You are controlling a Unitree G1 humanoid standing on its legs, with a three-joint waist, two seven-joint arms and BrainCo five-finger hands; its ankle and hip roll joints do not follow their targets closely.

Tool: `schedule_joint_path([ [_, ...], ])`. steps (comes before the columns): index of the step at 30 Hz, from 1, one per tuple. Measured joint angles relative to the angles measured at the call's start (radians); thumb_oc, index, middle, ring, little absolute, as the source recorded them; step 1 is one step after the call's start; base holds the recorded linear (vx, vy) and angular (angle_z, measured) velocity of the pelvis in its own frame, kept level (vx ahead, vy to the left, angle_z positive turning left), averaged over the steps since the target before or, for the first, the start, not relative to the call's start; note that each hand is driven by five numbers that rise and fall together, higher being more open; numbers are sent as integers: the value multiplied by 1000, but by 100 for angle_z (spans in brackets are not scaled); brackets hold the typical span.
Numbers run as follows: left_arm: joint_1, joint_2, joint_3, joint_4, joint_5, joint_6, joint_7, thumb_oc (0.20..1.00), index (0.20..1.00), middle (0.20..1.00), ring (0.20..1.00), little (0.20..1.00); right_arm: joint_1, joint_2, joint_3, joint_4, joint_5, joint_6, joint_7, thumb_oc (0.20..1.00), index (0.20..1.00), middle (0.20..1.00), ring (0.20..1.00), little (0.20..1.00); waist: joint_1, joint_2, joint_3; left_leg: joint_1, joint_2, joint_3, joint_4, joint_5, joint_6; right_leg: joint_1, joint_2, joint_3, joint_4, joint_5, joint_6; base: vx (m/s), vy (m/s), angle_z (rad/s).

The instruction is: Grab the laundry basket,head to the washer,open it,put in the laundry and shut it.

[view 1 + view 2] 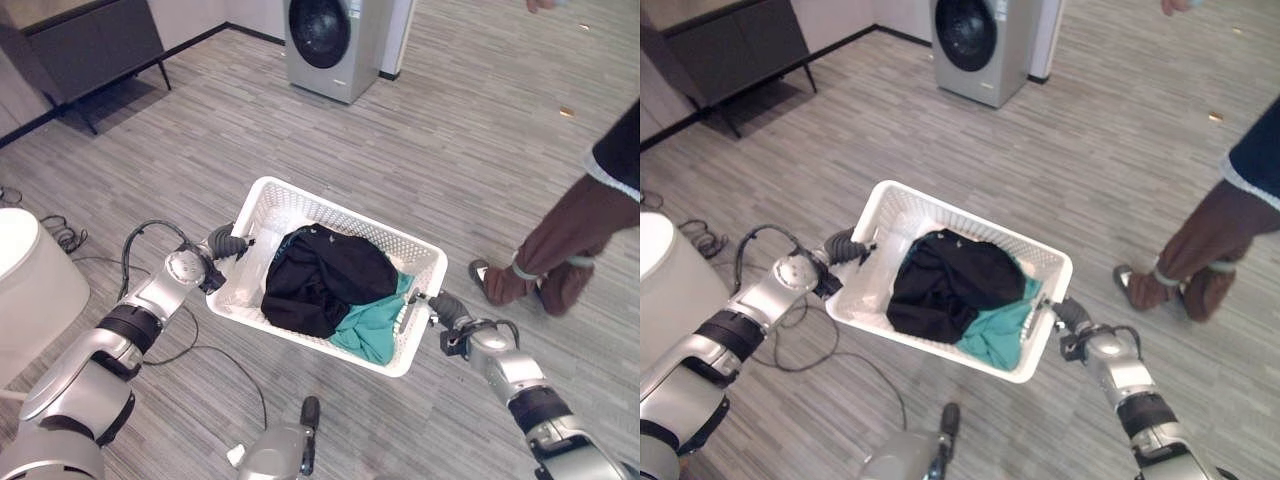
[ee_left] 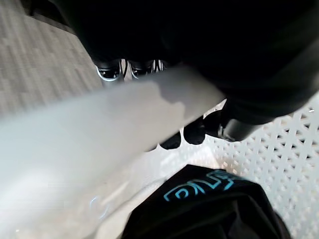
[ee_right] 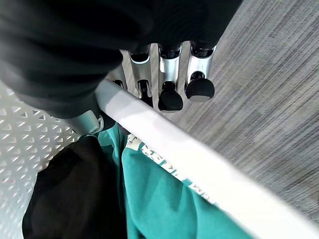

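I hold a white perforated laundry basket off the wooden floor with both hands. My left hand is curled round its left rim, with dark fingertips hooked inside. My right hand grips the right rim, fingers wrapped over it. Inside the basket lie a black garment and a teal one beneath it on the right side. The silver washer stands far ahead, its round dark door closed.
A person stands close on the right, a foot near the basket's right corner. A dark cabinet sits at the far left. A white rounded object stands at my left.
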Motion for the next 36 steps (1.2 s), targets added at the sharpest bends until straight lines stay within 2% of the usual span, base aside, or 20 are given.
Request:
schedule_joint_path([
  [2,22,-1,0,-10,0,-2,0,200,200,200,200,200,15,-1,1,-2,-14,4,5,200,200,200,200,200,-5,-5,-1,49,-11,23,17,-31,32,-101,-55,-2,33,-32,11,395,69,-27],
  [3,27,-7,6,-11,0,-3,3,200,200,200,200,200,15,-9,-2,-9,-22,3,6,200,200,200,200,200,-25,3,0,51,-14,14,14,-40,34,-180,-95,-72,-30,-50,-19,495,-30,6],
  [6,34,-12,17,-19,0,-2,1,200,200,200,200,200,26,-12,-4,-11,-29,3,9,200,200,200,200,200,-78,17,5,49,-9,-41,-1,-38,30,-223,-64,-76,-420,1,-33,377,-76,42],
  [8,34,-35,17,0,1,-2,-1,200,200,200,200,200,41,-12,-4,-13,-30,3,8,200,200,200,200,200,-110,3,3,58,-35,-58,-21,-61,4,-233,-58,-25,-738,120,18,490,-102,71],
  [9,20,-55,25,22,3,-3,0,200,200,200,200,200,51,-16,-17,-17,-30,2,8,200,200,200,200,200,-143,-30,4,8,-86,-70,122,-115,44,-251,-107,16,-769,137,47,668,-156,97],
  [10,18,-73,26,34,3,-1,1,200,200,200,200,200,56,-29,-24,-24,-30,-2,8,200,200,200,200,200,-162,-23,4,16,-91,-75,188,-202,64,-245,-123,47,-810,160,68,526,-155,60],
  [12,46,-99,26,51,10,-3,-2,200,200,200,200,200,81,-16,-27,-5,-30,-3,4,200,200,200,200,200,-158,-22,12,40,-112,-74,249,-268,50,-254,-145,7,-847,245,7,520,-197,23],
  [15,52,-99,26,37,13,-3,-3,200,200,200,200,200,98,-16,-27,-8,-30,6,12,200,200,200,200,200,-166,-12,4,83,-74,-140,246,-316,13,-246,-108,-83,-743,272,-14,447,-231,40],
  [16,64,-90,27,38,13,-3,-3,200,200,200,200,200,105,-11,-26,-17,-30,5,16,200,200,200,200,200,-152,-22,-13,161,-35,-158,193,-312,-40,-172,-54,-108,-699,295,-38,742,-474,37],
  [17,79,-83,27,36,11,-3,-3,200,200,200,200,200,101,-13,-22,-18,-31,6,22,200,200,200,200,200,-147,-10,-25,190,-2,-168,203,-320,-70,-109,-6,-105,-684,285,-95,497,-356,36],
  [19,80,-84,29,28,10,-6,-2,200,200,200,200,200,76,-27,-22,-3,-31,6,25,200,200,200,200,200,-160,0,-31,101,48,-174,483,-336,-95,-79,37,-125,-644,267,-195,328,-343,36],
  [20,80,-84,30,29,9,-7,-2,200,200,200,200,200,76,-36,-21,8,-29,2,25,200,200,200,200,200,-160,5,-39,41,78,-165,633,-293,-101,-67,67,-121,-606,200,-207,405,-477,12],
  [21,84,-83,36,10,7,-12,-1,200,200,200,200,200,59,-38,-21,13,-28,-14,24,200,200,200,200,200,-143,5,-56,-14,102,-171,769,-225,-105,-86,96,-127,-529,145,-268,298,-455,-4],
  [22,86,-76,39,-13,7,-2,1,200,200,200,200,200,58,-41,-20,5,-29,-12,21,200,200,200,200,200,-139,1,-58,-60,132,-143,861,-142,-48,-74,118,-123,-514,120,-301,401,-501,-23],
  [23,103,-36,40,-75,-1,-2,2,200,200,200,200,200,70,-33,-21,-6,-20,-25,14,200,200,200,200,200,-110,-41,-82,-236,185,-132,1086,156,31,-21,165,-121,-555,93,-337,376,-372,-32],
  [25,102,-10,41,-97,-6,-4,9,200,200,200,200,200,62,-8,-24,-7,-9,-26,-14,200,200,200,200,200,-83,-88,-70,-353,219,-122,1151,59,11,44,189,-100,-604,77,-361,264,-104,-31],
  [26,107,-6,39,-89,-10,4,9,200,200,200,200,200,51,-3,-21,-2,-9,-25,-20,200,200,200,200,200,-72,-113,-58,-391,201,-121,1050,3,-37,95,186,-90,-631,87,-329,464,26,-30],
  [29,100,-26,25,-36,-12,6,6,200,200,200,200,200,42,-11,13,16,-10,-17,-19,200,200,200,200,200,-52,-107,-56,-398,55,-117,674,-55,-107,245,183,-34,-707,44,-246,584,46,-15],
  [32,77,-37,38,-26,-16,0,24,200,200,200,200,200,-39,-22,18,58,-9,-19,-21,200,200,200,200,200,15,-12,-51,-338,36,-127,-22,-43,-129,333,254,68,-784,34,-249,422,42,-85],
  [36,80,-39,39,-4,-38,-2,30,200,200,200,200,200,-30,-20,40,50,-10,-21,-19,200,200,200,200,200,41,-31,-59,-306,15,-200,-35,-58,-108,441,262,172,-772,-27,-226,394,92,-82],
])
